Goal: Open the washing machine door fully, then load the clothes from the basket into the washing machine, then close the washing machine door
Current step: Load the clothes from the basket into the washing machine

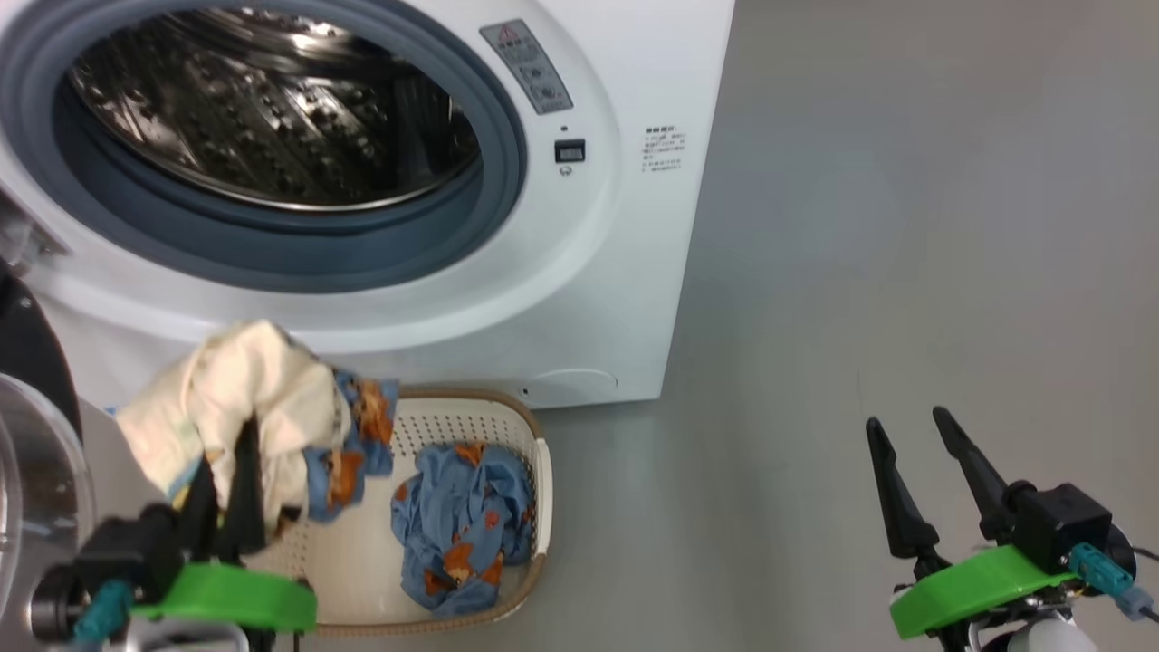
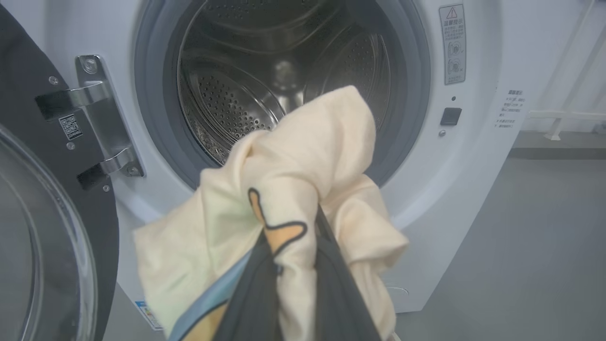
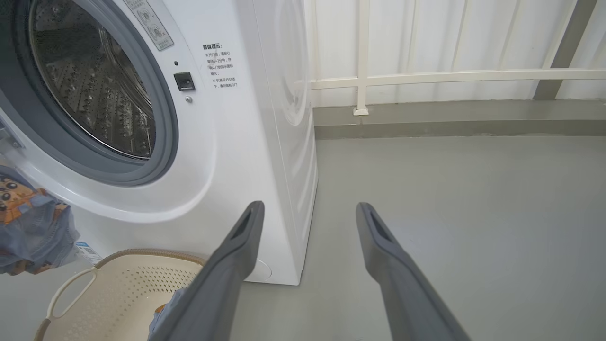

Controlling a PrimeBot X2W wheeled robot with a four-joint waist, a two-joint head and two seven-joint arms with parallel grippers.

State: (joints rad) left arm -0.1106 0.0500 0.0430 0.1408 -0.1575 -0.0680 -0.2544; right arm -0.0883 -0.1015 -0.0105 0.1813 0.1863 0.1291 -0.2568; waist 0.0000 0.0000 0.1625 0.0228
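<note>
- Clothes: a bunched cream garment, trailing blue bear-print cloth, is clamped by the left gripper above the perforated cream plastic basket's left edge.
- More blue cloth is left inside, near its right rim.
- The round glossy black door is swung open; the white washing machine's steel drum looks unloaded.
- The right gripper is spread, empty.

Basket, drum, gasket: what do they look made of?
Basket: moulded plastic by the look, matte cream, with evenly punched holes. The brown rim looks woven, but may just be a moulded pattern.
Drum: metal, likely stainless steel. It is shiny, perforated and gives mirror-like reflections.
Gasket: probably rubber, matte blue-grey, with a smooth folded lip around the opening.
</note>
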